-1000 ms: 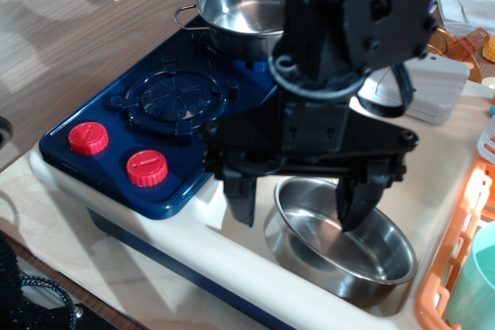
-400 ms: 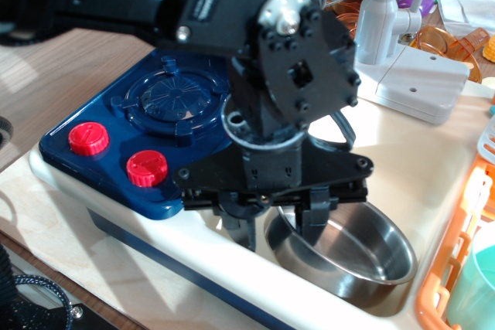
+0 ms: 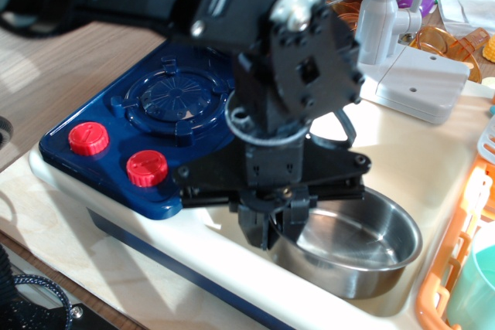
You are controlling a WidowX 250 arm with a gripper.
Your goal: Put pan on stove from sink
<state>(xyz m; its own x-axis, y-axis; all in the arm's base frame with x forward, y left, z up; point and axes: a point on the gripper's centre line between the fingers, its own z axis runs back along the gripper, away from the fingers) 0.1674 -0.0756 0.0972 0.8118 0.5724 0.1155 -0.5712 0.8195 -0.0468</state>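
Note:
The pan (image 3: 363, 246), shallow shiny steel, sits in the cream-white sink (image 3: 232, 277) at the lower right; its wire handle is hidden. My black gripper (image 3: 271, 231) reaches down from above, and its fingers are pinched together on the pan's left rim. The pan looks slightly raised and tilted in the basin. The dark blue stove (image 3: 166, 98), with its burner ring and two red knobs (image 3: 87, 138), lies to the left of the gripper. My arm covers the stove's back right part.
A grey faucet (image 3: 380, 13) on a pale base stands behind the sink. An orange dish rack (image 3: 462, 256) and a teal cup (image 3: 478, 282) are at the right edge. A wooden tabletop (image 3: 69, 52) lies to the left. The steel pot is hidden behind the arm.
My fingers, open and straddling the pan's left rim a second ago, have closed on it. The arm has swung over the stove's back. The pan has shifted slightly upward.

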